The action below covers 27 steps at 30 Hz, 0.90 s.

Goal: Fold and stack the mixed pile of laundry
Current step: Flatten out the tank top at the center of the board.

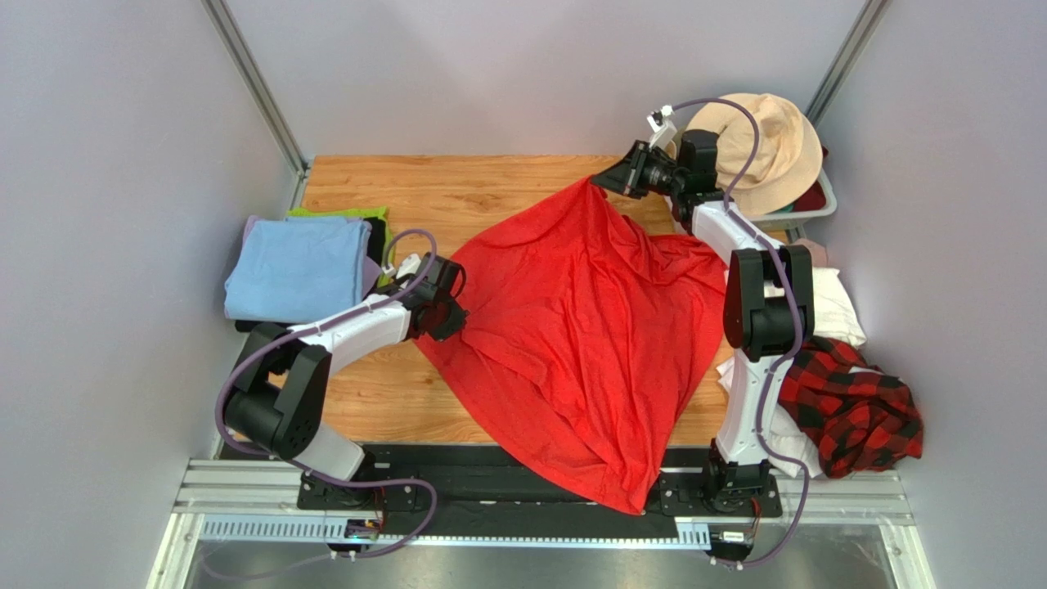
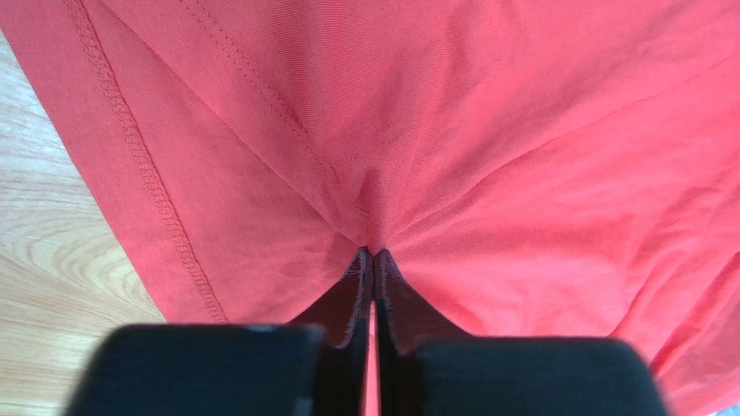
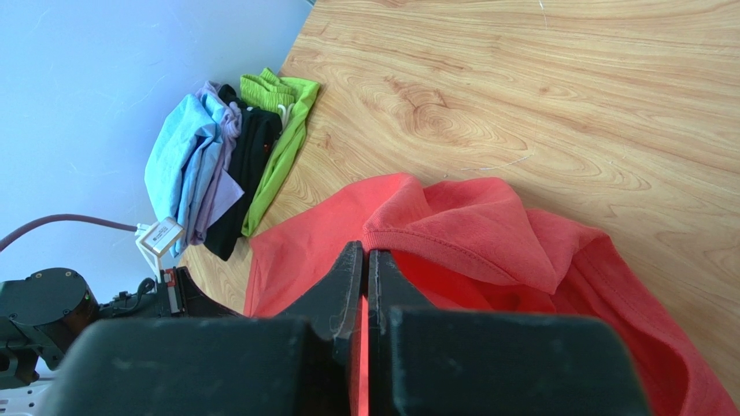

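Two robot arms working, left arm (image 1: 356,325) and right arm (image 1: 762,301), one red T-shirt (image 1: 578,331) lying spread, one plaid shirt (image 1: 860,411), one tan hat (image 1: 768,147) sitting on one basket (image 1: 821,203), one cloth stack (image 1: 295,264) showing four colours.

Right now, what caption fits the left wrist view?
Left gripper pinches a fold of the red T-shirt, its stitched hem running beside the wooden table.

Enclosure: plain pale grey walls (image 1: 123,147) on L, R and rear. Two alu. corner posts (image 1: 252,80) at rear. Worktop (image 1: 467,184): light wood, visible grain, matte finish. Near edge: slotted alu. rail (image 1: 234,491) w/ black base plate (image 1: 492,473). Lighting even, diffuse; shadows soft.
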Available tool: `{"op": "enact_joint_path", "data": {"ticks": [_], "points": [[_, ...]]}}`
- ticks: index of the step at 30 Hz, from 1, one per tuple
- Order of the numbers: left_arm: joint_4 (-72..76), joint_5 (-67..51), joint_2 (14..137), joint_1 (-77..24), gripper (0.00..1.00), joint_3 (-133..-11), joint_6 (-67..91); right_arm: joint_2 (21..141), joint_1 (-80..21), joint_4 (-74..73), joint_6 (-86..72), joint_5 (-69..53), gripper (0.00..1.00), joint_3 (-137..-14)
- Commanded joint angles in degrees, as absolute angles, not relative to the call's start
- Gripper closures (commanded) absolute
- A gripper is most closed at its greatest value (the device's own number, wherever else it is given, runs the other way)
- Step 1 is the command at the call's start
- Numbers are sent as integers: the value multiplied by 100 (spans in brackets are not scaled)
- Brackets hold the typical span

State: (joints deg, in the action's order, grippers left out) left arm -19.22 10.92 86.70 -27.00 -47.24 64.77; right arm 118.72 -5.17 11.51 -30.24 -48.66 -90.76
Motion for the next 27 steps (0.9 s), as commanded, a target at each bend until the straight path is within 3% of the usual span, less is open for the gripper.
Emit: {"op": "enact_joint_path", "data": {"ticks": [1,9,13,17,27], "points": [[-2039,1204,8517,-2689,100,-4869,6337,11575,-501,1468,-3076,-5010,100,-9114],[-2547,1546,8174,-2689,100,-5220,5917,11523,-483,1407,-3085,-5001,100,-9141],[-3040,1740,8025,-2637,100,-5782,5310,11575,-369,583,-3059,-4703,100,-9980],[-3601,1687,7902,-2400,100,-6764,4546,11646,-63,-447,-3190,-4606,100,-10852],[-4727,1161,7743,-1539,100,-9928,2384,11233,650,-1204,-4183,-4579,100,-12601]]}}
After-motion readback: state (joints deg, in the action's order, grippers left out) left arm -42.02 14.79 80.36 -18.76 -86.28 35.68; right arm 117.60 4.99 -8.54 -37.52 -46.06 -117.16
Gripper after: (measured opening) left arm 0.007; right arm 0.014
